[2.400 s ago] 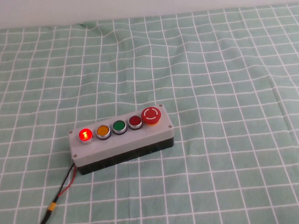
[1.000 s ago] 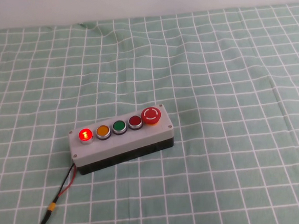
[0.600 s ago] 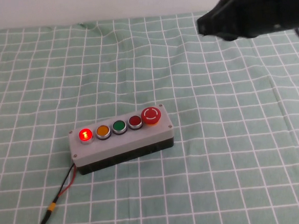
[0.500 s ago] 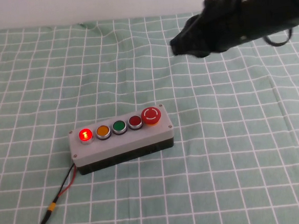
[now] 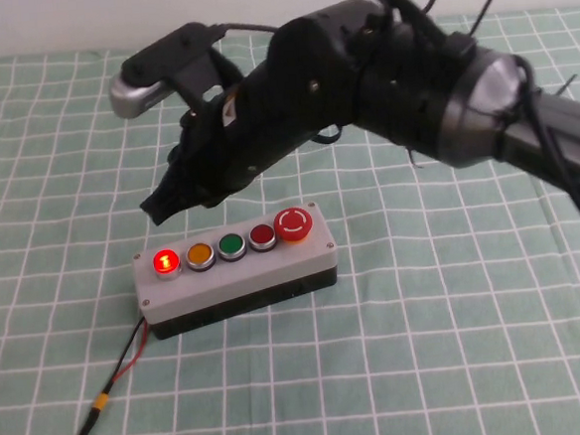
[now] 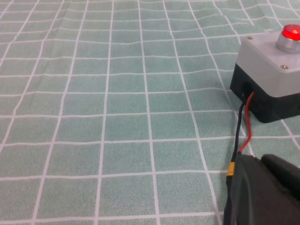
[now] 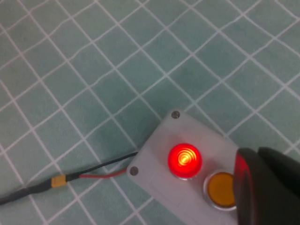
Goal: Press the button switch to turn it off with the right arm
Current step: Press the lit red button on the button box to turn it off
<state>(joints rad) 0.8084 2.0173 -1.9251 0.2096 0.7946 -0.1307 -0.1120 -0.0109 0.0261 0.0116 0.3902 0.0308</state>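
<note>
Here's the right hand (image 5: 162, 204), hanging just behind the button box (image 5: 237, 281), above the end with the lit red button (image 5: 165, 261) and clear of it. How far open it is, I cannot tell. The box sits on the green checked worktop (image 5: 458, 345), light glowing. The left hand (image 6: 262, 192) lies low beside the box's cable (image 6: 241, 136); its opening I cannot tell either.

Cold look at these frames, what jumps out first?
The glowing red button at the left end of the grey button box, mid-table, is the only one lit in its row of five. Next comes the big black right arm reaching across the high view, its right gripper hovering just behind that lit end. The left gripper sits low by the table near the box's red and black cable.
</note>
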